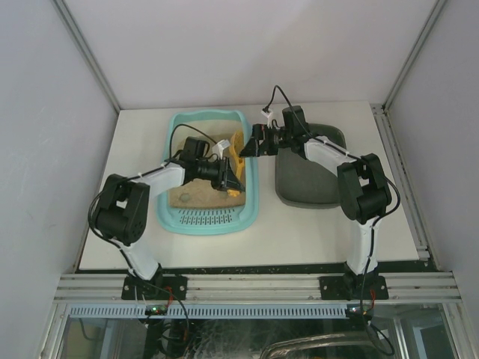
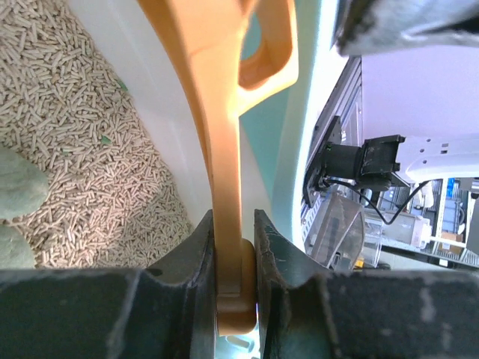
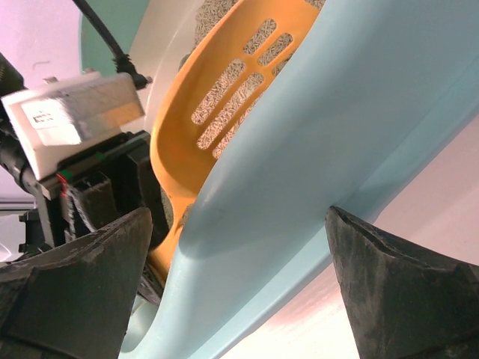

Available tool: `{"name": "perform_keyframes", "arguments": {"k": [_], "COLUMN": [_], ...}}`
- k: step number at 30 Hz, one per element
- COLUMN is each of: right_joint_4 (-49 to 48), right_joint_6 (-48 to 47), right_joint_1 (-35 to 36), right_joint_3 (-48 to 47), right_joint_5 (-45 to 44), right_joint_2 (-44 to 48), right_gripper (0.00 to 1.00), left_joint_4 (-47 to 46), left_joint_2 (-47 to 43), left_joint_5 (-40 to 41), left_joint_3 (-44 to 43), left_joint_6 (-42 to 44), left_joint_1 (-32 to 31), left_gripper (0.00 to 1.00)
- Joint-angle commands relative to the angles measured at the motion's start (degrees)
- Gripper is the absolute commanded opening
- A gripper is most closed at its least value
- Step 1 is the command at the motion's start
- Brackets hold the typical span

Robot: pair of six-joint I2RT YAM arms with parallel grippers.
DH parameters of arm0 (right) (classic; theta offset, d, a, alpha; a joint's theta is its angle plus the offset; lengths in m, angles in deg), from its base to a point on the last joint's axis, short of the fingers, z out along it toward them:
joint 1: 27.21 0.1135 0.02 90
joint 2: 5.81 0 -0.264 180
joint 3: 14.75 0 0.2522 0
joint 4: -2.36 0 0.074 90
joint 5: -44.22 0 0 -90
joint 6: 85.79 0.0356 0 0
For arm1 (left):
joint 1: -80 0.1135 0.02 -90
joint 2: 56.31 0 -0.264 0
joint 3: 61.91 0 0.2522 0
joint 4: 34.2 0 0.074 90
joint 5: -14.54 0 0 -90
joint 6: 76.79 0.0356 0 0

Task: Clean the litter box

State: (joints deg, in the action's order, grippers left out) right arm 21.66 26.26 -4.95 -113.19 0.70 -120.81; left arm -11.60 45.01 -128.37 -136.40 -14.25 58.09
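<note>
We judge the litter box (image 1: 209, 219) stiff, pellet-heavy: grip its rim. Our left claw (image 2: 232, 228) pinches the scoop (image 2: 217, 112); right claw (image 3: 238, 221) gapes.

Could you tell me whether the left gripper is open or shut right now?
The left gripper is shut on the orange scoop: in the left wrist view its fingers press against both sides of the handle.

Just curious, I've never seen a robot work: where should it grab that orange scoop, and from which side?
Grip the orange scoop by its handle end: a thin flat strip, so two jaws pinch its broad faces. Come from the left, across the handle, as the left gripper does now.
</note>
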Motion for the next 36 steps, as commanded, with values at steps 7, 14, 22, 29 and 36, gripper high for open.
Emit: {"name": "perform_keyframes", "arguments": {"k": [7,14,22,29,36], "right_joint_4": [-1.0,-0.8,0.0,0.3,1.4], "right_joint_6": [-0.8,-1.1,-1.9,-2.7,-4.8], "right_joint_1": [1.0,1.0,1.1,1.2,1.7], "right_joint_3": [0.4,0.4,0.4,1.0,1.4], "right_joint_5": [-0.2,-0.5,-1.0,-1.3,-2.2], "right_joint_2": [2.2,2.1,2.1,3.2,4.3], "right_gripper": [1.00,1.00,1.00,1.00,1.00], "left_joint_4": [-6.0,2.4,8.4,8.6,8.2], "left_joint_2": [-6.9,-7.0,-9.7,-14.3,-18.0], "left_joint_5": [-4.9,1.3,8.3,9.7,8.5], "left_joint_3": [3.6,4.6,7.6,10.6,12.8], "left_joint_6": [-0.1,3.1,2.9,1.5,0.6], "left_joint_1": [1.3,1.4,1.4,1.6,2.4], "left_gripper": [0.00,0.00,0.00,0.00,0.00]}}
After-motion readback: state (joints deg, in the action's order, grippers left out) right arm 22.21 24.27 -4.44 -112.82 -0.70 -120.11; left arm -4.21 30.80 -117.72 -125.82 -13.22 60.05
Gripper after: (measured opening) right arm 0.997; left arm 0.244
